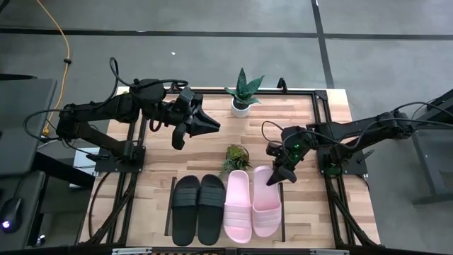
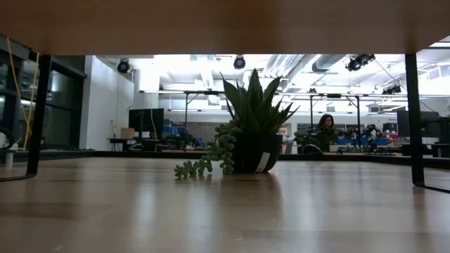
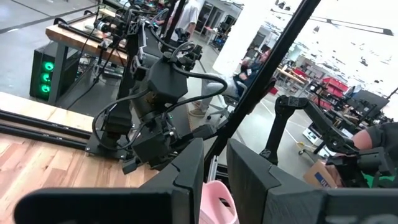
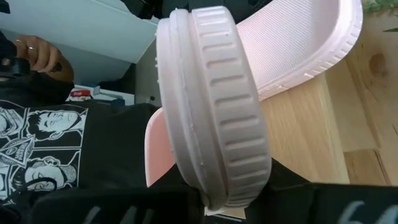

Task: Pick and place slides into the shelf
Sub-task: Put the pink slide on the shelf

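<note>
Four slides lie abreast on the shelf (image 1: 284, 225) at the table's near edge: two black slides (image 1: 199, 210) on the left, two pink ones on the right. My right gripper (image 1: 279, 175) is shut on the rightmost pink slide (image 1: 267, 202) at its far right corner. In the right wrist view the ribbed edge of its sole fills the middle of the picture. My left gripper (image 1: 205, 126) hangs open and empty above the table's far left part, well away from the slides. In the low view the shelf's underside (image 2: 225, 24) and its black uprights show. My right gripper has the pink slide at the sole's far right rim, which sits between its two fingers. The fingers come slanting down from the table's far right side. The slide's near end lies on the shelf beside the other pink slide (image 1: 237, 207). The gripper hides the contact itself.
A spiky plant in a white pot (image 1: 243, 99) stands at the table's far middle. A small trailing plant (image 1: 235, 156) stands just beyond the slides' far ends, left of my right gripper. A person in a black printed shirt (image 4: 56, 155) is beyond the near edge.
</note>
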`<state>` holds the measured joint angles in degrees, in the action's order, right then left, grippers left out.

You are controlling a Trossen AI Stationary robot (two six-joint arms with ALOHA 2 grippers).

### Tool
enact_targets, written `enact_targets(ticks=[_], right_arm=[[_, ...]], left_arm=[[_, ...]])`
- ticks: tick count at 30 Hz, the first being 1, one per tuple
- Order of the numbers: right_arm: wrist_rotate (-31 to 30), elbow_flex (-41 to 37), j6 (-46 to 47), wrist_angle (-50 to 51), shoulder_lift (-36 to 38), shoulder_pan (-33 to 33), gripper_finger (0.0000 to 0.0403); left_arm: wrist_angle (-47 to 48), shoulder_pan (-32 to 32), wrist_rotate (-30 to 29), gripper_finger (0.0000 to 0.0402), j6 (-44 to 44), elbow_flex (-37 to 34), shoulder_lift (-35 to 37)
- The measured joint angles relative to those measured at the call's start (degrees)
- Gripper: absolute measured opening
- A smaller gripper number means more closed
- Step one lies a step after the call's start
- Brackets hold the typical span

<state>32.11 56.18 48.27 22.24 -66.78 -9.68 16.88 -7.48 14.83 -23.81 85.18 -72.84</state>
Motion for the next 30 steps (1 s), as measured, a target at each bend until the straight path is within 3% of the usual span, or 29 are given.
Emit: enact_targets(ticks=[25,30], right_arm=[[-3.18,0.0,0.94,-0.48,-0.01,-2.4,0.004],[-3.21,0.0,0.83,-0.46,-0.03,-2.4,0.007]], left_arm=[[0.0,0.0,-0.04,0.006,1.02,-0.02,0.0],[-0.01,0.0,-0.04,0.006,1.01,-0.02,0.0]])
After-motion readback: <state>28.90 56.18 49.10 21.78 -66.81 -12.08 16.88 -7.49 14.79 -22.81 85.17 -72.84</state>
